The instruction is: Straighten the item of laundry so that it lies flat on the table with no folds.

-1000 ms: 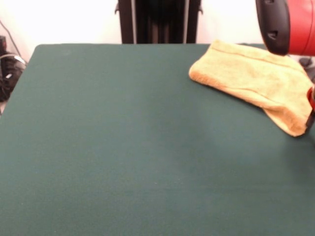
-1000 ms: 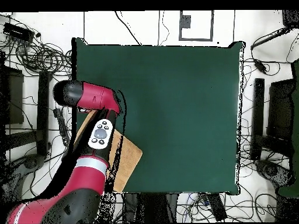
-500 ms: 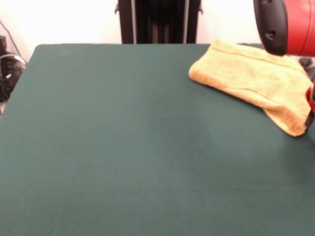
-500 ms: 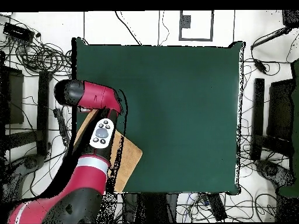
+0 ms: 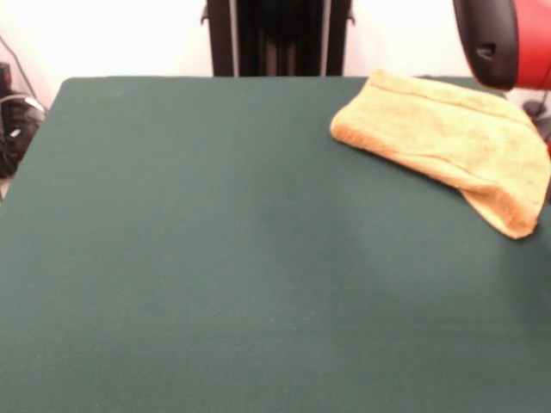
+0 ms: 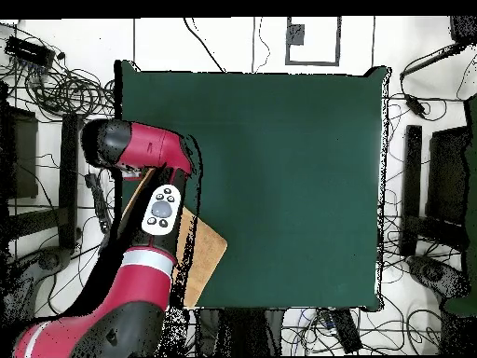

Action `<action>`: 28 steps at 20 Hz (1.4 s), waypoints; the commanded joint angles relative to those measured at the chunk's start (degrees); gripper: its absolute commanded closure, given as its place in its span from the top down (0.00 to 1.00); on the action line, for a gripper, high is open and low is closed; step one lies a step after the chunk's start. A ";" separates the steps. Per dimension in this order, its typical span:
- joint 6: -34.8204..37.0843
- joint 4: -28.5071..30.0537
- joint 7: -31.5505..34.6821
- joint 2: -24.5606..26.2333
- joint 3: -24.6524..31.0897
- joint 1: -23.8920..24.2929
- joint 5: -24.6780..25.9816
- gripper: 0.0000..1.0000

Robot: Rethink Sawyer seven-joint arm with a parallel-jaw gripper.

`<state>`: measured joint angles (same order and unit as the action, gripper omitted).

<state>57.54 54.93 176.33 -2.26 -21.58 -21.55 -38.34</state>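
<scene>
1. Since the earlier frames, your arm [image 5: 508, 39] has lifted and pulled toward the right edge of the front view; the red tip that sat by the towel's low corner no longer shows there.
2. Your towel [image 5: 448, 138] lies at the far right corner of the counter [image 5: 215, 258], folded over on itself, with a thick doubled edge along its near side.
3. From overhead, the arm [image 6: 154, 219] covers most of the towel [image 6: 207, 256]; a tan part shows to the right of the arm and a thin strip to its left.
4. You cannot tell how the fingers stand: neither view shows them.
5. Judging by this, the cloth looks let go and the fold remains, so the straightening is not done.
</scene>
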 commanded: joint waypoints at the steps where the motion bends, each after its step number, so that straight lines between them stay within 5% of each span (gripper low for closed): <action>1: 8.43 -0.90 16.46 -3.83 1.50 0.67 -0.48 1.00; 13: 6.86 5.09 8.54 -7.48 2.29 2.83 2.53 1.00; 28: 1.54 6.77 8.30 -6.94 4.17 3.22 4.22 1.00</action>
<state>60.87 54.64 176.33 -11.70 -21.61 -18.29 -34.98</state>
